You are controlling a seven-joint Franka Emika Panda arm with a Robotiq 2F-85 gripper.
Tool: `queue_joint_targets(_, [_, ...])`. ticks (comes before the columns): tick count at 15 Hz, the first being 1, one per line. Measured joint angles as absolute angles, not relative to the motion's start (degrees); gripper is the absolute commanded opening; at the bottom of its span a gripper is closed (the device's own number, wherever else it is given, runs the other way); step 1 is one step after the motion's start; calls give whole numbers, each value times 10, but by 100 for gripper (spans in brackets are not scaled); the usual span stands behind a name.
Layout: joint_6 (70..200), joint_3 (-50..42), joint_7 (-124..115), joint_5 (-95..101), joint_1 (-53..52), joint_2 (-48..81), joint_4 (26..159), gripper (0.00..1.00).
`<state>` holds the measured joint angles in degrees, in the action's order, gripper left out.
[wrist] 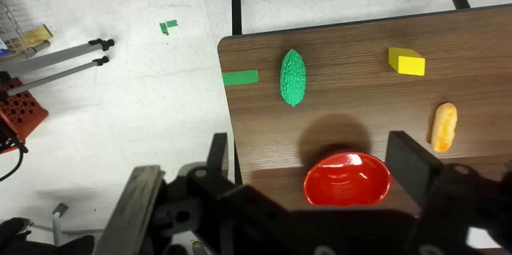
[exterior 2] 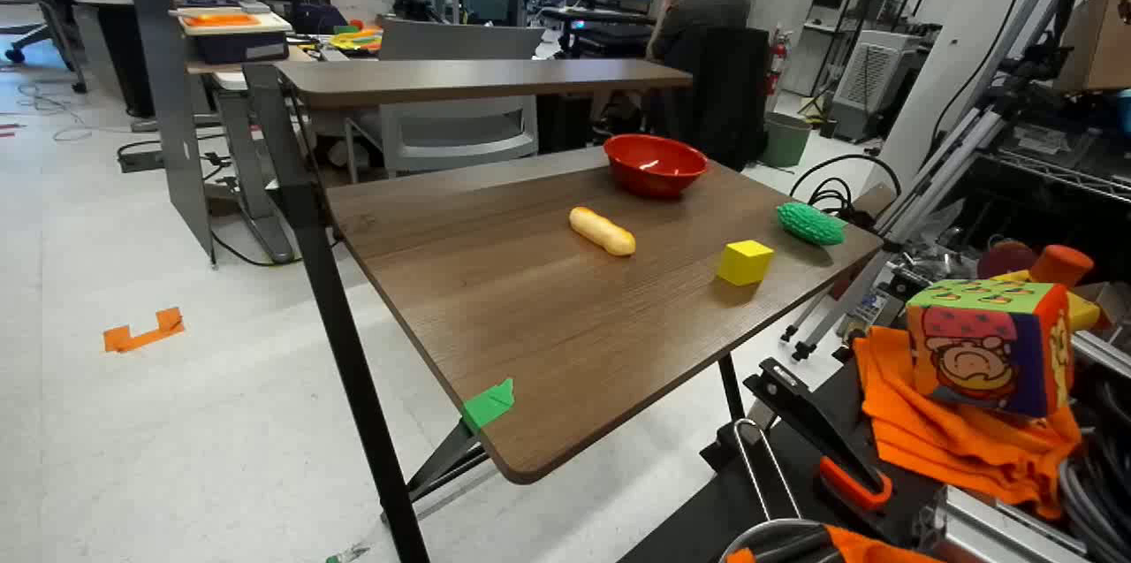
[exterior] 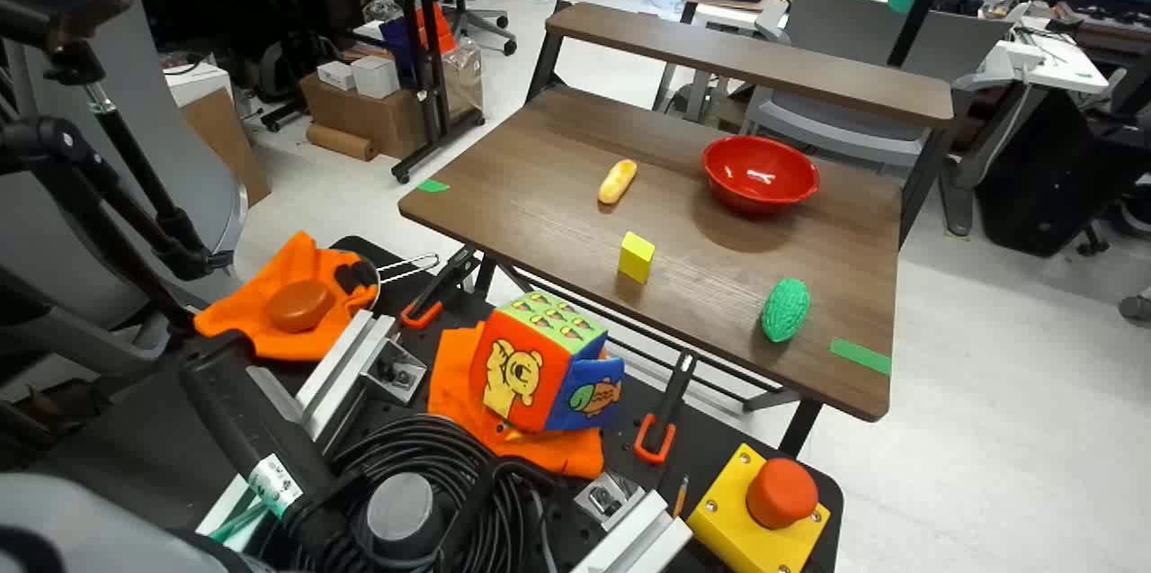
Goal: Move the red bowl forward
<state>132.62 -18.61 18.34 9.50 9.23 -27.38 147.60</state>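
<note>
Claw (wrist: 311,159) in the wrist view, its jaws spread wide apart, with a glossy red bowl (wrist: 347,179) visible between them. In both exterior views the bowl sits upright on a brown wood-grain counter (exterior: 539,159), near the raised shelf (exterior: 746,58) along one side. A golden toy baguette (exterior: 617,183) lies near the bowl; a yellow block (exterior: 636,256) and a bumpy green toy vegetable (exterior: 785,310) (tapered at the ends) rest closer to the edge opposite the shelf.
</note>
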Motion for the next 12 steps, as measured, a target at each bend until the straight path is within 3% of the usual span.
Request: queue_joint_targets(12, [1325, -176, 172, 95, 92, -270, 1475, 100])
